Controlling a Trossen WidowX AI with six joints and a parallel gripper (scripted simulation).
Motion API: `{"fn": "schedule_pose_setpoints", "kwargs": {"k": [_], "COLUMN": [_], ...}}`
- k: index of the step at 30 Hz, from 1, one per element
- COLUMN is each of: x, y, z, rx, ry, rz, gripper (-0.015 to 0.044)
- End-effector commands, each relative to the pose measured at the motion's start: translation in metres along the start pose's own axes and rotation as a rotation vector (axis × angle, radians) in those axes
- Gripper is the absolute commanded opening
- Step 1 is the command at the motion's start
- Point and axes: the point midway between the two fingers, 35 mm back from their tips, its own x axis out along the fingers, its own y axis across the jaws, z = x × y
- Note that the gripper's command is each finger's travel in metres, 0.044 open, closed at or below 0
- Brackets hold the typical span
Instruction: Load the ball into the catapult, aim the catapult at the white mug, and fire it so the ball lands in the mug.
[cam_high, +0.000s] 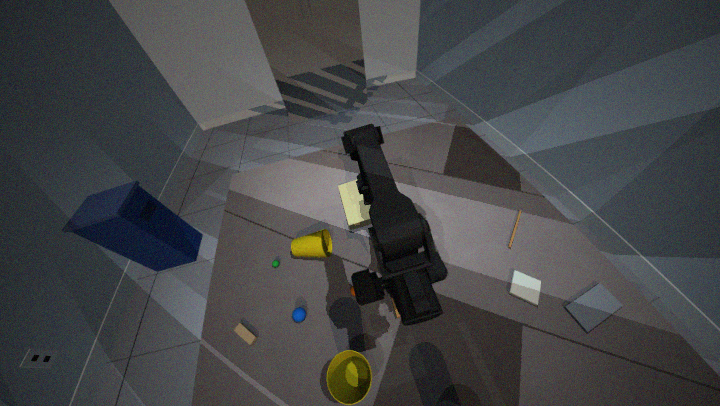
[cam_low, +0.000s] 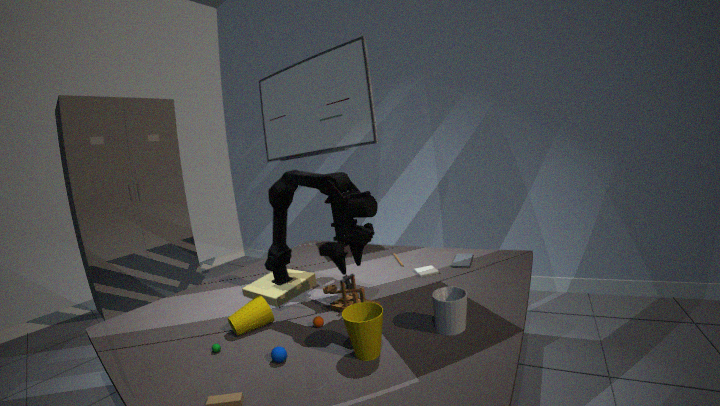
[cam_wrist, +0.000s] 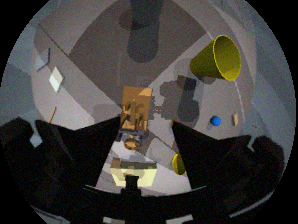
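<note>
Two yellow cups, one lying (cam_low: 251, 316) (cam_high: 308, 244) and one upright (cam_low: 365, 332) (cam_high: 348, 377), stand apart; between them is the orange ball (cam_low: 318, 321). Above the catapult (cam_low: 347, 300) (cam_wrist: 136, 107), the gripper (cam_low: 351, 269) (cam_wrist: 147, 121) has parted, empty fingers. Rightmost is the white mug (cam_low: 449, 311).

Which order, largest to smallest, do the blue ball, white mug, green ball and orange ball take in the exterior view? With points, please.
1. White mug (cam_low: 449, 311)
2. Blue ball (cam_high: 298, 314) (cam_low: 278, 354) (cam_wrist: 215, 121)
3. Orange ball (cam_high: 352, 291) (cam_low: 318, 321)
4. Green ball (cam_high: 275, 263) (cam_low: 216, 348)

Orange and green look close in size, but orange appears slightly bigger.
</note>
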Motion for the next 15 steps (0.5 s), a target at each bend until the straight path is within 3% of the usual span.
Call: {"fn": "schedule_pose_setpoints", "kwargs": {"k": [1, 7, 15], "x": [0.036, 0.078, 0.082], "y": [-0.047, -0.106, -0.108], "z": [-0.019, -0.061, -0.067], "rx": [0.011, -0.005, -0.006], "ry": [0.037, 0.032, 0.032], "rz": [-0.004, -0.013, -0.014], "gripper": [0.0300, 0.0300, 0.0300]}}
